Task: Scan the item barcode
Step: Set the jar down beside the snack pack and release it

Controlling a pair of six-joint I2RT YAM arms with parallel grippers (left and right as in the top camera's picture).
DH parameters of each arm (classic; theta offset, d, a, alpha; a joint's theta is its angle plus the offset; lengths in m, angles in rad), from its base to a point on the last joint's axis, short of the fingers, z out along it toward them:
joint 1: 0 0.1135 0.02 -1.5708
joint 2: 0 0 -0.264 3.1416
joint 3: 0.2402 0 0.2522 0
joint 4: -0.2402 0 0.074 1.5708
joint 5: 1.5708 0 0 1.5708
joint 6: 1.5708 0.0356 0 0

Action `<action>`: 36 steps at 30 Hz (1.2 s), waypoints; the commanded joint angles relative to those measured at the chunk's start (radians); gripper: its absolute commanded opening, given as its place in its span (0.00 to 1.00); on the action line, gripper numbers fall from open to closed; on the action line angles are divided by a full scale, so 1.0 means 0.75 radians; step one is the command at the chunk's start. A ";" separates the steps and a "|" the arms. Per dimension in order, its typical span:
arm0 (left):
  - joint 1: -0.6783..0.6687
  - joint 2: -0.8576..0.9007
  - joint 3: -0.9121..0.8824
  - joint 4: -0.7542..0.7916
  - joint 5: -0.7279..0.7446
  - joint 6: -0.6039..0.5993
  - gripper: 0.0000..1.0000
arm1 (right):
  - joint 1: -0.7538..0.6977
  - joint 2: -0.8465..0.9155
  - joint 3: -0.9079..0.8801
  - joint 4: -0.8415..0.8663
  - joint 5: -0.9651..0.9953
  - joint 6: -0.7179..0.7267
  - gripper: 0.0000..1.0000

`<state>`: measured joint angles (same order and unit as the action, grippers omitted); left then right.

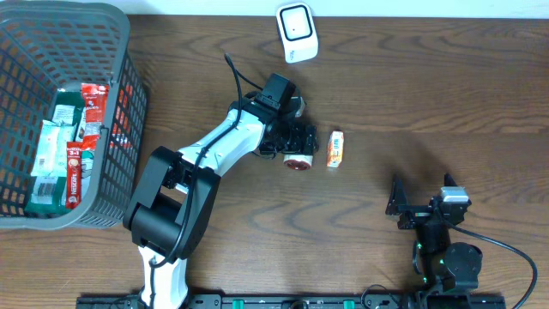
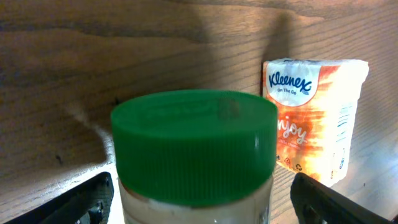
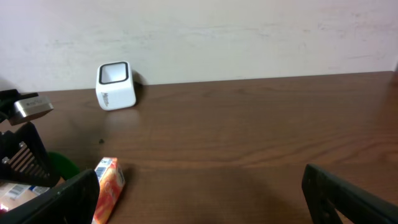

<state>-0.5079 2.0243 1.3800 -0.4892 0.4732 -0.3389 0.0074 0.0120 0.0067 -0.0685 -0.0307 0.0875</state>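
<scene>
Overhead, the left gripper [image 1: 292, 142] sits with jaws spread around a green-lidded jar [image 2: 194, 146] on the table [image 1: 429, 103], clear of its sides. A Kleenex tissue pack [image 1: 335, 148] lies just beside the jar, and the white scanner [image 1: 297, 33] is farther back. The right gripper [image 3: 199, 196] gapes wide, holding nothing.

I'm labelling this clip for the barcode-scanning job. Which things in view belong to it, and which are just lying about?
For the job:
- jar with the green lid, between the open jaws of the left gripper
- white scanner

Lying about:
- Kleenex tissue pack beside the jar
- grey basket holding packets
- right gripper, open and empty
</scene>
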 commanded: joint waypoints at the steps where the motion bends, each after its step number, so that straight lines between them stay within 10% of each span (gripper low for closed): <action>1: -0.005 0.005 0.004 0.003 0.016 0.006 0.92 | -0.016 -0.005 -0.002 -0.005 -0.001 0.012 0.99; 16: 0.038 -0.110 0.054 0.024 -0.150 0.017 0.97 | -0.016 -0.005 -0.002 -0.005 -0.002 0.012 0.99; 36: 0.458 -1.177 0.056 -0.483 -0.719 0.031 0.97 | -0.016 -0.005 -0.002 -0.005 -0.001 0.012 0.99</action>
<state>-0.2249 1.2221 1.4052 -0.8192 -0.0029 -0.3325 0.0074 0.0120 0.0067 -0.0685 -0.0303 0.0875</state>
